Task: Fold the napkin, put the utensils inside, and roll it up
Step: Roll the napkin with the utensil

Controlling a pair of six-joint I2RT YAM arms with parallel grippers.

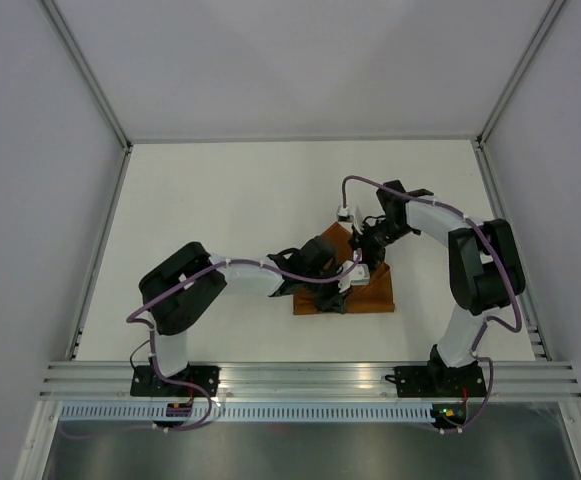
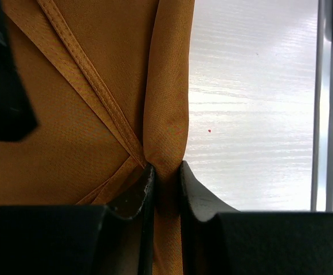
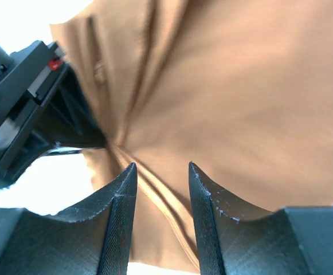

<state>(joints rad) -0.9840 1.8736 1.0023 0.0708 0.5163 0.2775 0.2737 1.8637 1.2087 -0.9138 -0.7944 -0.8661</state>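
Rust-orange napkin [image 1: 375,292], folded and creased, lies right of centre on table [image 1: 220,200].

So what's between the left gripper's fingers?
A bunched fold of the napkin, pinched there by the left gripper; the left wrist view shows it up close.

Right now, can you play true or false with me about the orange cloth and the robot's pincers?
1. The left pincer is pinching a fold of the napkin. True.
2. The napkin is blue. False: it is rust-orange.
3. The right pincer is squeezed tight shut. False: it is open, with a gap showing cloth.
4. The napkin lies on a white table. True.
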